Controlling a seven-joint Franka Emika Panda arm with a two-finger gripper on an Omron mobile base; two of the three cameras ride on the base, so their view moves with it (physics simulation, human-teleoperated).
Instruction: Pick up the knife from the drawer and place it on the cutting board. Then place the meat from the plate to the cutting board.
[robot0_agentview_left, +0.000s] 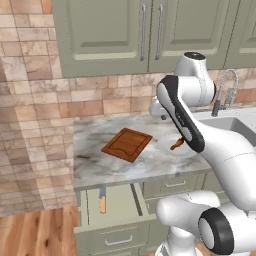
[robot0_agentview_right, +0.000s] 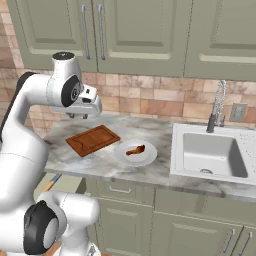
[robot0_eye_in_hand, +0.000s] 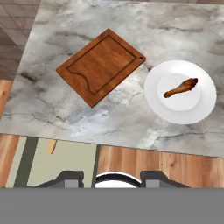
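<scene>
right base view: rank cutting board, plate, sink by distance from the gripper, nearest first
1. cutting board, just below the gripper, on the counter's left part
2. plate, right of the board, holding the meat
3. sink, far right

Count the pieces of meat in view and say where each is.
1: the meat lies on the plate, right of the cutting board. No others visible.

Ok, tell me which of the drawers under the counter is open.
The wide sage-green drawer below the counter's left end, under the cutting board. It is pulled out, showing its pale inside with the knife in it; the smaller drawers beside it sit shut.
</scene>
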